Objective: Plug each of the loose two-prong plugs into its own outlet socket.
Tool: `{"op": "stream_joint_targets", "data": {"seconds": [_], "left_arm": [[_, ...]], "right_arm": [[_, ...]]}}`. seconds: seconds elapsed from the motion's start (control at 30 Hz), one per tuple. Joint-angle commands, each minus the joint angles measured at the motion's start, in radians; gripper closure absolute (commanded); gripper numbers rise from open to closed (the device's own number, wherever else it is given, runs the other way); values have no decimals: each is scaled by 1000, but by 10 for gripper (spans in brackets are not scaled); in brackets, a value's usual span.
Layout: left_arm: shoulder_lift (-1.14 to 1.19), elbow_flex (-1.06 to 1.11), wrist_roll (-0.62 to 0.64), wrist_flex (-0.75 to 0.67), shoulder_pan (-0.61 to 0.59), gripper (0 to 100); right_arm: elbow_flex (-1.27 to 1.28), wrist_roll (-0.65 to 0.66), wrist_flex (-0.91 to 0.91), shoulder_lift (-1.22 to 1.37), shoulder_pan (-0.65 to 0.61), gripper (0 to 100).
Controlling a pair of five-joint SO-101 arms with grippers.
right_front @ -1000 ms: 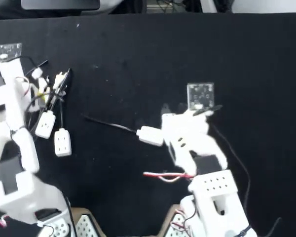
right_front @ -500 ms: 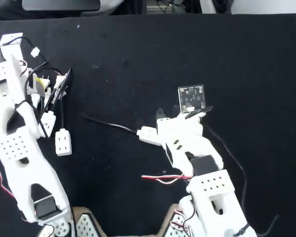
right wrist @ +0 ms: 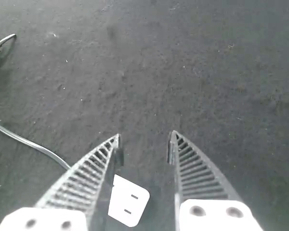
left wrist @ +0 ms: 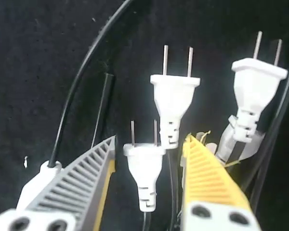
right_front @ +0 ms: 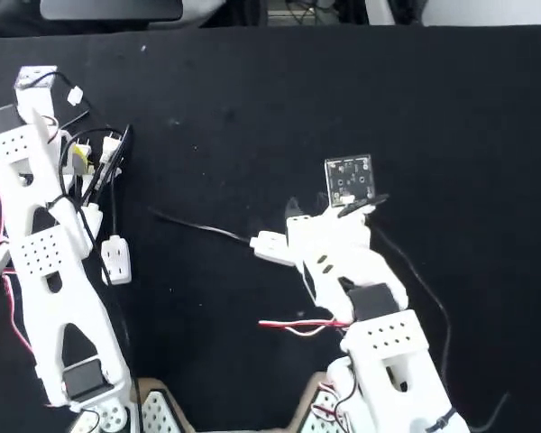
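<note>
Left gripper: the grey ribbed left gripper (left wrist: pixel 150 139), its fingers backed in yellow, is at the left side of the table. Its jaws are spread, with a plug between them and a gap showing on each side.
Near plug: a small white plastic two-prong plug (left wrist: pixel 144 166) lies between the left gripper's fingers. Its prongs point away from the wrist, and neither finger grips it.
Middle plug: a second white two-prong plug (left wrist: pixel 175 98) lies just beyond the near plug, with its prongs pointing the same way. Its tail is close to the tip of the yellow-backed finger.
Outer plug: a third white two-prong plug (left wrist: pixel 257 79) lies outside that finger, beside the middle plug but apart from it.
Cords: thin black cords (left wrist: pixel 82 82) curve over the cloth around the plugs.
Left sockets: a white rectangular outlet socket (right_front: pixel 115 260) lies just beside the white left arm (right_front: pixel 45 262). Another white socket (right_front: pixel 91 219) is partly behind that arm.
Right gripper: the grey ribbed right gripper (right wrist: pixel 145 135) is near the middle of the table. Its fingers are parted, with bare cloth between the tips.
Centre socket: a white two-slot outlet socket (right wrist: pixel 128 199) lies by the base of one right finger and is partly hidden behind it. I cannot tell whether they touch. Its thin black lead (right wrist: pixel 29 143) runs off toward the left arm's side.
Table: a black cloth-covered table (right_front: pixel 451 108).
</note>
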Motion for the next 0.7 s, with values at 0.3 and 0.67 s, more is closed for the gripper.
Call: {"op": "stream_joint_targets", "data": {"seconds": [0.3, 0.67], "left_arm": [[41, -97, -31, 61, -99, 772], [38, -16, 17, 63, -97, 776]], "right_arm": [[-12, 8, 0, -28, -12, 853], [-12, 8, 0, -28, -12, 853]]}}
